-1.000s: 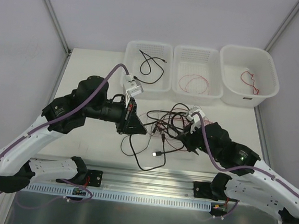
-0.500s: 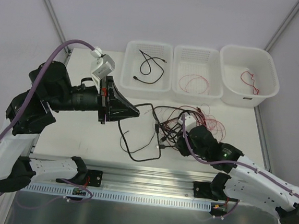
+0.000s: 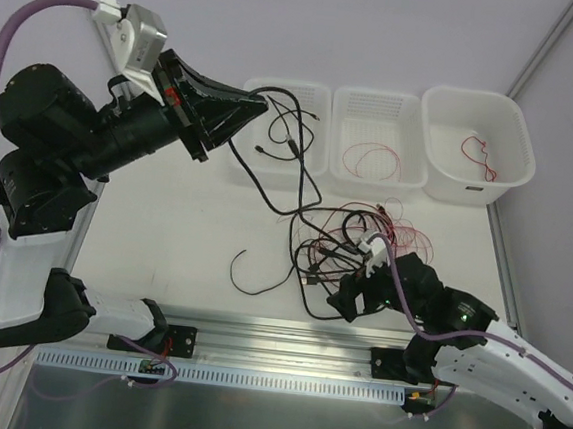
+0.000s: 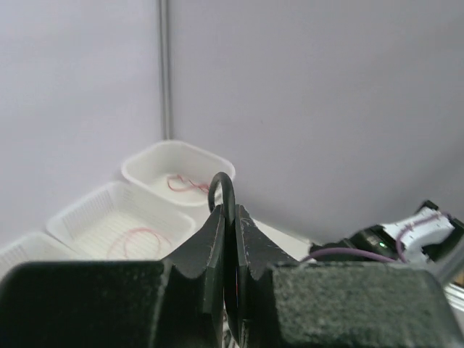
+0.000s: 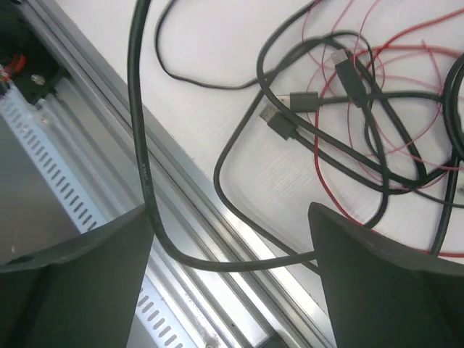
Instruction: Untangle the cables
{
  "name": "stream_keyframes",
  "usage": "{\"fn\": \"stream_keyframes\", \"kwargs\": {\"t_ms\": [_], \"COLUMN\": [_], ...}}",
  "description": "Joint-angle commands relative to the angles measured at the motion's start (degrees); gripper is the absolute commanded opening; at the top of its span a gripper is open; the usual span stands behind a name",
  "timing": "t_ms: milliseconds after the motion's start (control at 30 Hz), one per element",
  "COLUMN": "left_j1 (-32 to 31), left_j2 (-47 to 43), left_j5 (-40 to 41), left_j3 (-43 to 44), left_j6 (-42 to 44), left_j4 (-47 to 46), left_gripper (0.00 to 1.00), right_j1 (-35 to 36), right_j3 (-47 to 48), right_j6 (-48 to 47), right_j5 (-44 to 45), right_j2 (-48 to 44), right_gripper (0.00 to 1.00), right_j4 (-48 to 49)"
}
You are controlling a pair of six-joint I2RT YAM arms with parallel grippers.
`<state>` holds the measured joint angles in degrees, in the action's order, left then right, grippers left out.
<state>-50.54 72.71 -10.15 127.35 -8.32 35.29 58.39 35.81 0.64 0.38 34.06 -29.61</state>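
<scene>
- One black cable [image 3: 254,179] is pinched between the pressed-together fingers of the left gripper [image 3: 262,97], high over the far-left corner; a slow, steady pull should slide it free.
- Tangle [image 3: 339,244] lies toward the near edge, with the right gripper [image 3: 342,302] spread over it.
- Far edge: left bin [image 3: 324,127] holds a black cord [image 3: 279,124], middle bin [image 3: 377,93] a red loop [image 3: 371,162], right bin [image 3: 473,92] a red wire [image 3: 477,156].

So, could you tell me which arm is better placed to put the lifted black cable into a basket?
Left. The left hand is shut on the black cable, raised near the left basket, so probably only a short carry remains. The right hand sits open, low by the tangle.
</scene>
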Motion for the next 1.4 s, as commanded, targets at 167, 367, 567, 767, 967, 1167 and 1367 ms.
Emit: {"fn": "stream_keyframes", "kwargs": {"t_ms": [167,367,567,767,967,1167,1367], "left_j1": [0.2,0.5,2.7,7.9,12.0,15.1,17.1], "left_j2": [0.2,2.7,7.7,12.3,17.1,16.5,17.0], "left_j5": [12.8,22.4,23.8,22.7,21.1,23.4,22.7], "left_j3": [1.6,-1.1,-2.4,-2.0,5.3,4.8,4.3], "left_j6": [10.7,17.4,20.4,16.7,16.1,16.6,17.4], "left_j4": [-14.0,-20.2,-22.5,-23.2,-24.8,-34.2,-39.2], "left_gripper": [0.0,0.01,0.01,0.01,0.01,0.02,0.03], "right_j1": [0.3,0.3,0.4,0.4,0.4,0.4,0.4], "right_j3": [12.6,15.0,15.8,18.0,19.4,18.8,20.1], "right_j6": [-3.6,-3.2,-2.9,-2.8,-3.5,-3.0,-4.1], "right_j5": [-0.8,2.1,-5.9,-1.7,-1.1,-0.8,2.3], "right_j2": [-8.2,-11.3,-13.2,-13.1,-9.9,-9.6,-8.8], "right_gripper": [0.97,0.97,0.97,0.97,0.97,0.97,0.97], "right_j4": [-8.4,-10.0,-7.3,-7.3,-9.3,-8.9,-10.7]}}
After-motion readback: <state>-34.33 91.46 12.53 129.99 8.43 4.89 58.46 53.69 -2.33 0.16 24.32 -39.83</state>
